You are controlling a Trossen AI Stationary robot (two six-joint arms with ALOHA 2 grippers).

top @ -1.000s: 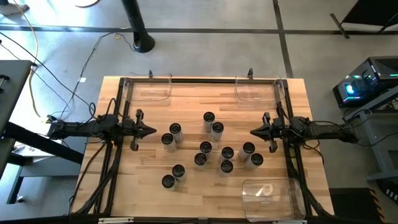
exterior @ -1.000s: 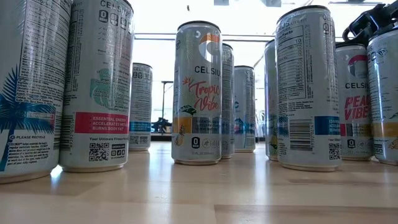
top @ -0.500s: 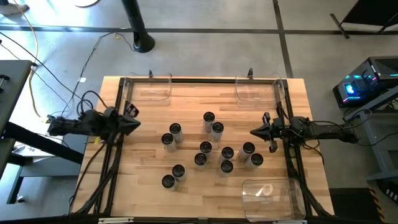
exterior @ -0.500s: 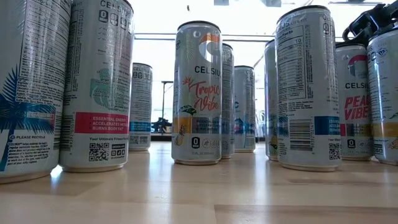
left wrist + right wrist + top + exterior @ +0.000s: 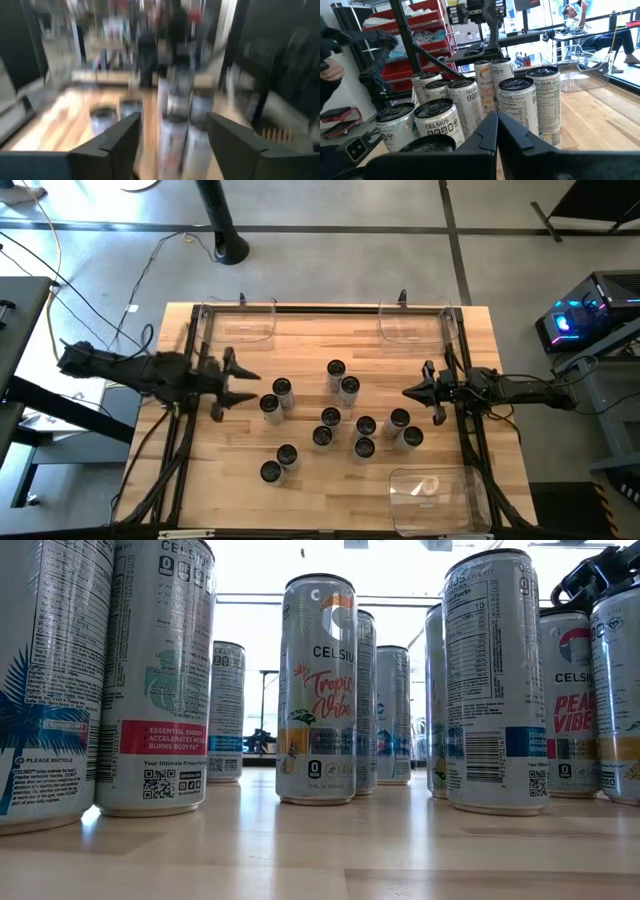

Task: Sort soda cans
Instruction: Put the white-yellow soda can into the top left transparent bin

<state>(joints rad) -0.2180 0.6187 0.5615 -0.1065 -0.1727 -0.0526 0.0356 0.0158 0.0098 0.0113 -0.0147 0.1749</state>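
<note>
L gripper point(image 5: 250, 385), fingers spread, empty, moves high above table, still short of nearest of the grey-white upright soda cans point(image 5: 270, 405). R gripper point(image 5: 408, 392) closed, empty, near cans' other side.

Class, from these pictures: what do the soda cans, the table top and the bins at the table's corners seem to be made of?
Soda cans: probably thin metal with a glossy printed coat; silvery rims and sharp reflections suggest it.
Table top: wood, seemingly joined strips; pale grain lines run along it.
Bins: likely clear plastic; the wood shows through them.
</note>
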